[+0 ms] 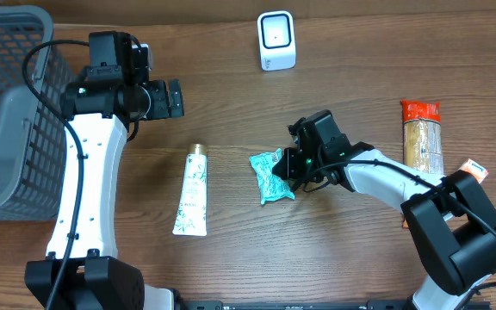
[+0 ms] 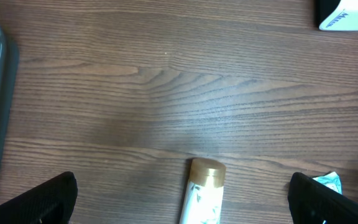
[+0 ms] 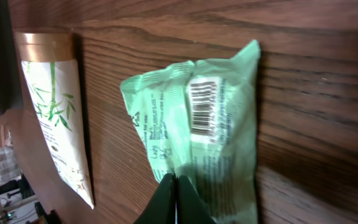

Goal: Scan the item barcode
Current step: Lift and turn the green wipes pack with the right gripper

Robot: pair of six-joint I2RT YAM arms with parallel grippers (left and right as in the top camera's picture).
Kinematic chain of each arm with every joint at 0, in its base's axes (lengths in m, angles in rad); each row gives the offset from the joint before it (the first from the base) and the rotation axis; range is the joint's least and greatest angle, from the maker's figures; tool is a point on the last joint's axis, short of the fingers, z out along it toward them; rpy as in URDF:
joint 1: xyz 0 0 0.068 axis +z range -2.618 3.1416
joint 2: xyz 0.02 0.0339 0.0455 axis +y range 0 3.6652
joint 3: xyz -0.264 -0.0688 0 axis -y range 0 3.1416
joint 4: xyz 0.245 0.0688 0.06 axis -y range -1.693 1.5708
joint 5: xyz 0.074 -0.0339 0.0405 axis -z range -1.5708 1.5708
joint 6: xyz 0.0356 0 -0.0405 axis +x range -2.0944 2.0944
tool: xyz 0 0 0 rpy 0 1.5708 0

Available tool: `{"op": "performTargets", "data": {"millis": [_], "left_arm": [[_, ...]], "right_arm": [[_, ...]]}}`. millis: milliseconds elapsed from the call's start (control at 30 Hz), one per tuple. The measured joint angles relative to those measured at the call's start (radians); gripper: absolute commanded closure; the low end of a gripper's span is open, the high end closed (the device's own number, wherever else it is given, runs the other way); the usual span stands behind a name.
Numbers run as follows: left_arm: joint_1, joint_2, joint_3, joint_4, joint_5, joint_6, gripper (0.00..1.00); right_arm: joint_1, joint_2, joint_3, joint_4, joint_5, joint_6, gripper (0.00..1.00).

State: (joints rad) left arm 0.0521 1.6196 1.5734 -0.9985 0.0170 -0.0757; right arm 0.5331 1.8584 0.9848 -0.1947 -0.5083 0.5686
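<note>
Green packet [image 3: 197, 134] — at tips of shut, empty R gripper [image 3: 176, 186], barcode [image 3: 202, 106] kept face-up for scanner [image 1: 276, 40]; L gripper [image 1: 172, 97] wide apart, idle.

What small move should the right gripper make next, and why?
Probably open, to take hold of the green packet: the right gripper is shut on nothing, right at the packet, its barcode faces up, and the white scanner stands farther back.

A crumpled green packet [image 1: 271, 176] lies on the table [image 1: 231, 103], barcode [image 3: 202, 106] facing up. The white scanner [image 1: 276, 40] stands upright, well apart from it.
</note>
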Motion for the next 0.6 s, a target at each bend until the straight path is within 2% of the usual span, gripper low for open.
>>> {"op": "performTargets", "data": {"millis": [333,600], "left_arm": [[0.0,0.0,0.0,0.0,0.0,0.0,0.0],[0.0,0.0,0.0,0.0,0.0,0.0,0.0]], "right_arm": [[0.014,0.0,0.0,0.008,0.046,0.005,0.96],[0.092,0.011,0.0,0.043,0.102,0.008,0.93]]}}
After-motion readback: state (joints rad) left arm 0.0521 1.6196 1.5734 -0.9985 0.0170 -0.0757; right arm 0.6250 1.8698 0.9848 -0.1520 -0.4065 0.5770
